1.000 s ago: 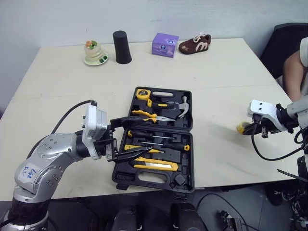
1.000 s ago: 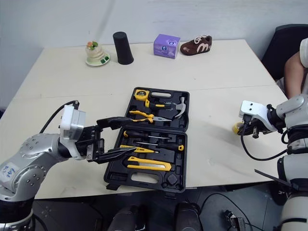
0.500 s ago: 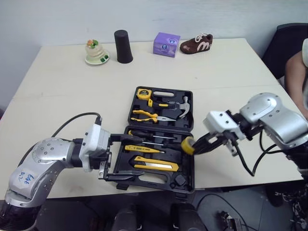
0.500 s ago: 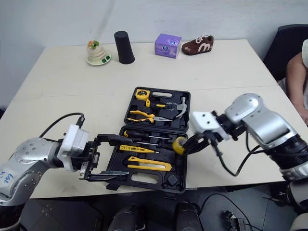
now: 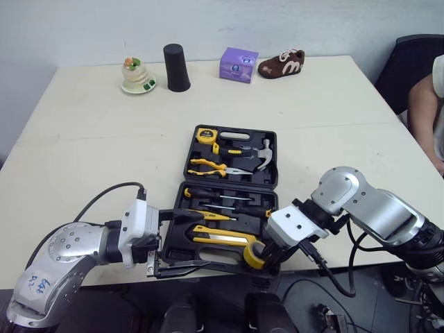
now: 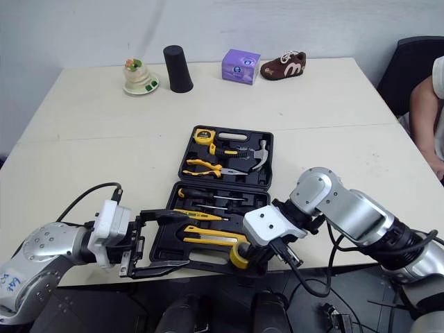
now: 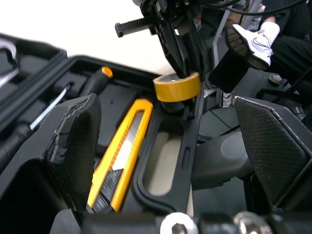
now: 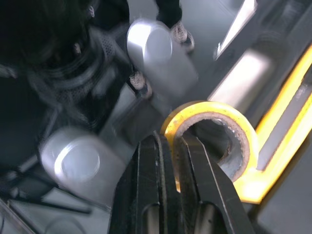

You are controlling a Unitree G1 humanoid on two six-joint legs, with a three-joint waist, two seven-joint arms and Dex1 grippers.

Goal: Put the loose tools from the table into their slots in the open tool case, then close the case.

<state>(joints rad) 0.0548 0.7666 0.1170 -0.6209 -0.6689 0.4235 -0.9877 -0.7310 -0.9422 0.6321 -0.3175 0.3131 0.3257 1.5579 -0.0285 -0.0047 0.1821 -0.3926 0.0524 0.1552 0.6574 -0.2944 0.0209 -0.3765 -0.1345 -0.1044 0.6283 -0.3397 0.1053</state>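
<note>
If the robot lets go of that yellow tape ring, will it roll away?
Probably, if it lands on edge: the yellow tape roll is a round ring, held at the tool case's front rim, close to the table edge. It looks light and stiff: the right gripper pinches just one wall, with no squashing visible.
</note>
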